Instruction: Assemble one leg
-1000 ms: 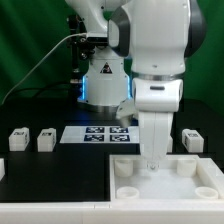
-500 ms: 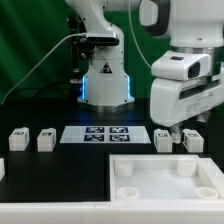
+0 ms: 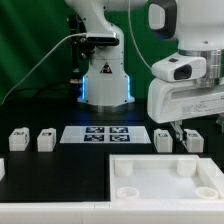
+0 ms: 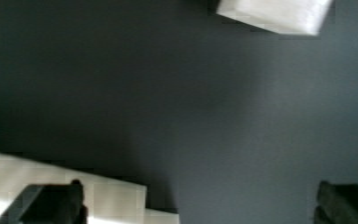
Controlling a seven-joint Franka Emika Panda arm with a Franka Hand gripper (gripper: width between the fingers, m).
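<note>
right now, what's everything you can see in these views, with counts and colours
legs: four, white with black-and-white tags; two on the exterior view's left, two on its right
tray-like board: one, white, round corner sockets; front of the table
marker board: one, white with black tags; flat between the leg pairs
white piece: one, cut off at the exterior view's left edge; cannot tell what
table: one, black
backdrop: green, behind
arm: one, white; base behind the marker board
gripper: one, dark fingers, open and empty; near the right leg pair
</note>
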